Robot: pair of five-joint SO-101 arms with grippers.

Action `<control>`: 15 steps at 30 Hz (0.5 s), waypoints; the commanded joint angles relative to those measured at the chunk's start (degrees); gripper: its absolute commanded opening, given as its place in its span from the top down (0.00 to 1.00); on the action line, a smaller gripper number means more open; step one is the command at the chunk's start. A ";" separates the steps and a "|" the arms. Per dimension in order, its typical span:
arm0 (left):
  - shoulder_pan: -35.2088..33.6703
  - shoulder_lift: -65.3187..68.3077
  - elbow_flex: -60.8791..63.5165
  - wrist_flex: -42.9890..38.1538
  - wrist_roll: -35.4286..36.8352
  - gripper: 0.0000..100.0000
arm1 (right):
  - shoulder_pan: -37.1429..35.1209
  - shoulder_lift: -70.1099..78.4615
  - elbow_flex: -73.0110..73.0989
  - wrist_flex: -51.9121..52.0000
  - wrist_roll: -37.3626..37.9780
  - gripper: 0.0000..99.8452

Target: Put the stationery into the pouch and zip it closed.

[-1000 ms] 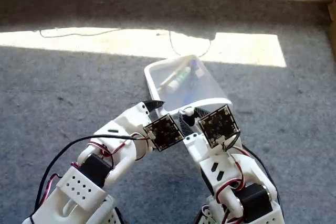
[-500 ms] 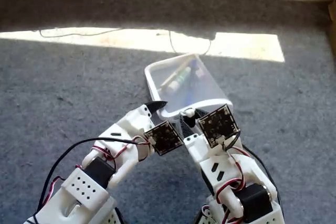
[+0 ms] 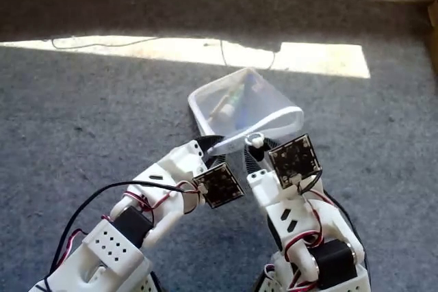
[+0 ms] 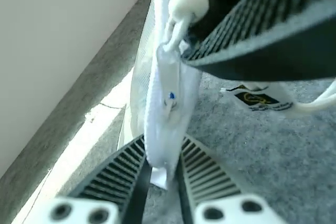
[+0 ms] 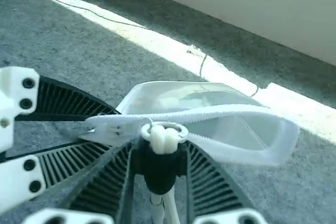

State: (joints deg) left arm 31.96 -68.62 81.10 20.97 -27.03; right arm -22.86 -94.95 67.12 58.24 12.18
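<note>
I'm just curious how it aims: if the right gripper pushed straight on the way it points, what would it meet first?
The pouch. The right gripper is shut on the zipper pull, and the pouch's zipper edge lies directly ahead. How far the way runs beyond that is unclear.

Translucent white pouch (image 3: 263, 104), stationery (image 3: 229, 100) inside; zip (image 5: 226, 113) partly open, white bead pull (image 5: 164, 136) at closed end.

Soft, see-through plastic for the pouch (image 3: 250, 100), shiny and a bit crinkly. White woven cloth along its zip (image 5: 220, 113), pinched tight in the left gripper (image 4: 161, 153). Smooth, round white plastic for the zip pull (image 5: 164, 137), nipped in the right gripper (image 5: 157, 158). Black, ribbed, dull plastic on both sets of fingers (image 5: 210, 179). Rough, fuzzy grey carpet (image 3: 82, 121) under both grippers.
</note>
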 commanded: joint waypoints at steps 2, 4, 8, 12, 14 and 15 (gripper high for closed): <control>0.57 -1.19 -1.01 2.20 -0.26 0.99 | 3.82 -0.66 -1.45 -2.51 -0.44 0.99; 0.48 -1.27 -1.01 2.20 -0.26 0.99 | 4.35 -0.66 -1.45 -2.59 -0.44 0.99; -1.10 -1.27 -1.10 2.20 -0.09 0.99 | 7.16 -0.66 -1.01 -5.67 -0.44 0.99; -3.56 -1.27 -3.12 4.04 3.16 0.99 | 10.68 -0.66 -0.92 -9.89 -0.44 0.99; -4.09 -1.27 -4.44 6.07 3.34 0.99 | 11.56 -0.57 -0.84 -10.59 -0.44 0.99; -4.09 -1.27 -4.79 6.59 3.34 0.99 | 11.82 -0.57 -0.84 -10.59 -0.44 0.99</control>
State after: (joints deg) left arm 30.29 -69.93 80.22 23.96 -25.19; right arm -14.24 -94.77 67.30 51.03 12.26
